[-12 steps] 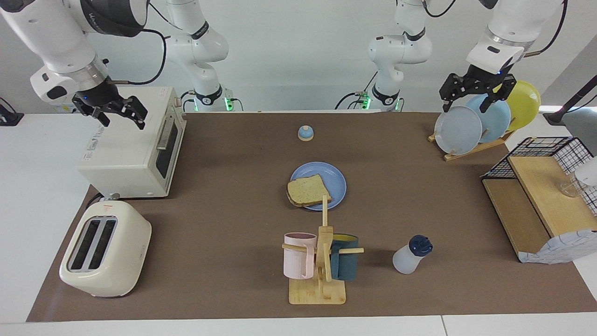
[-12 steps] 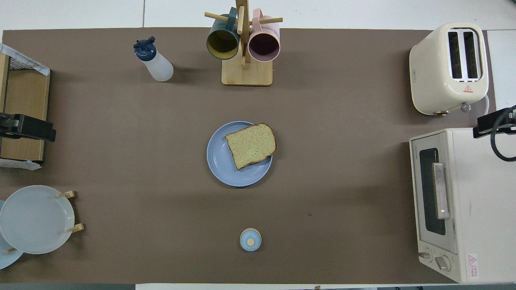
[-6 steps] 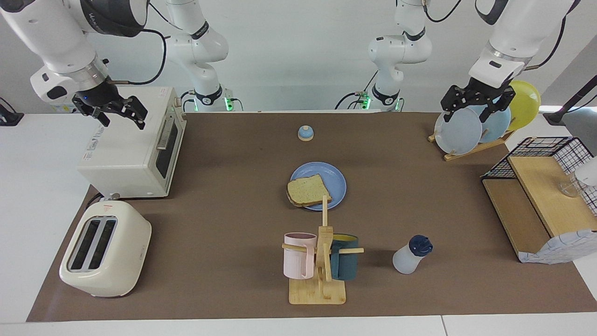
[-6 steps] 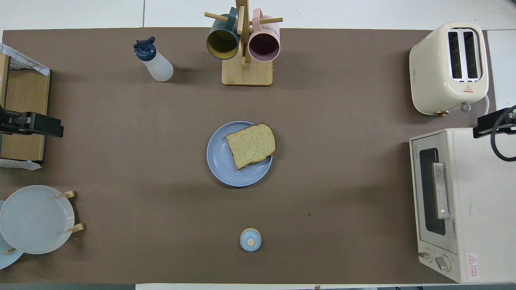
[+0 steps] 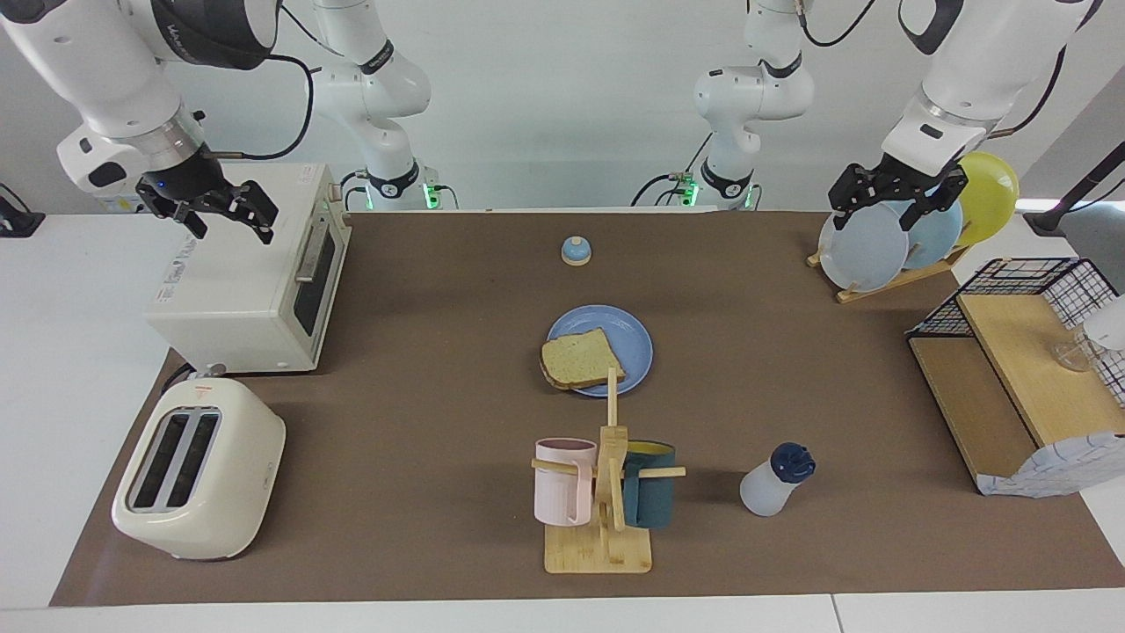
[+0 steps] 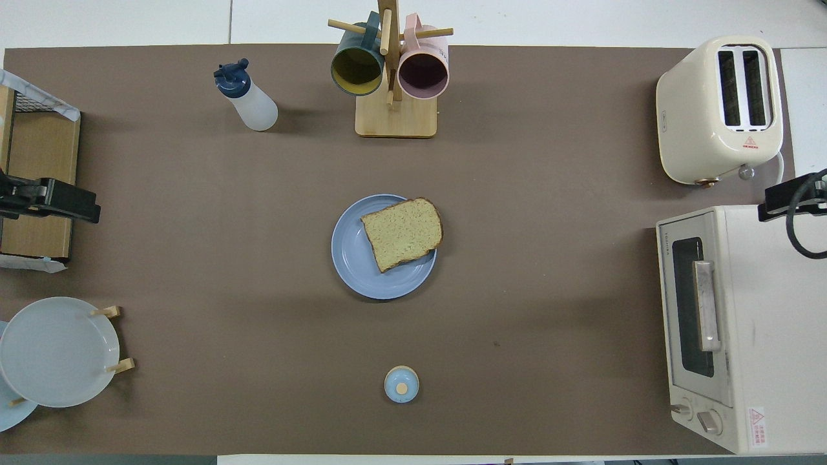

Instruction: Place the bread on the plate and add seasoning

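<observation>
Facing view, swept across. Right gripper (image 5: 221, 211) up over the toaster oven (image 5: 250, 272), jaws spread, nothing in them, waiting. Toaster (image 5: 198, 470) at the right arm's end, farther from the robots than the oven, slots dark, contents not readable.

Mid-table: bread (image 5: 580, 359) already lying on the plate (image 5: 633, 338), crust overhanging the rim on the side toward the right arm and away from the robots. So step one judged done. Small blue-domed knob (image 5: 576, 251) nearer the robots than the plate, apart from it.

Mug rack (image 5: 602, 519) farther from the robots than the plate, pink mug (image 5: 562, 479) and dark teal mug (image 5: 652, 492) hung on its pegs; both look empty in the overhead view.

Seasoning (image 5: 775, 479) standing upright beside the mug rack, toward the left arm's end, cap on, untouched, well apart from the plate. Step two judged still to do: pick up, carry over bread, dispense.

Left gripper (image 5: 896, 189) in the air over the dish rack (image 5: 888, 281), jaws spread, holding nothing; pale plates and a yellow plate (image 5: 993, 189) standing in that rack. Wire basket shelf (image 5: 1019, 352) at the left arm's end; a clear glass (image 5: 1074, 353) on it.
</observation>
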Action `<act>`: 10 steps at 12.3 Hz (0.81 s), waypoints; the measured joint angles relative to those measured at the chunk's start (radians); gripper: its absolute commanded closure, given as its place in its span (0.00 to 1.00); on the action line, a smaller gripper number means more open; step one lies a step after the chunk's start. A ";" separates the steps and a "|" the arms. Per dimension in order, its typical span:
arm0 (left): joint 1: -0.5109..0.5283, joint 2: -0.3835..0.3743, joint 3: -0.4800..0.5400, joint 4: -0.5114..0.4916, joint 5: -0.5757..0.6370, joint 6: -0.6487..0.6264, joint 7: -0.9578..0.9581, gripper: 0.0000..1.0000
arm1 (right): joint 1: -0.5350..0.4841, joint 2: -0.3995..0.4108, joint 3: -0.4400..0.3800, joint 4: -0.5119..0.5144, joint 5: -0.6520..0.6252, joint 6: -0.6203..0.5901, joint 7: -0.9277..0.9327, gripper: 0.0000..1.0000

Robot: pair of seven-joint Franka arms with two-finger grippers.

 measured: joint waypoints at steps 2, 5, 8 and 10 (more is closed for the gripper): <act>-0.001 0.001 -0.002 0.003 0.000 0.000 0.000 0.00 | 0.000 0.000 0.000 0.000 0.000 0.000 0.000 0.00; -0.001 0.002 0.002 0.004 0.000 0.001 0.000 0.00 | 0.000 0.000 0.000 0.000 0.000 0.000 0.000 0.00; -0.001 0.002 0.005 0.005 -0.001 0.023 -0.030 0.00 | 0.000 0.000 0.000 0.000 0.000 0.000 0.000 0.00; -0.001 0.002 0.004 0.005 -0.003 0.035 -0.041 0.00 | 0.000 0.000 0.000 0.000 0.000 0.000 0.000 0.00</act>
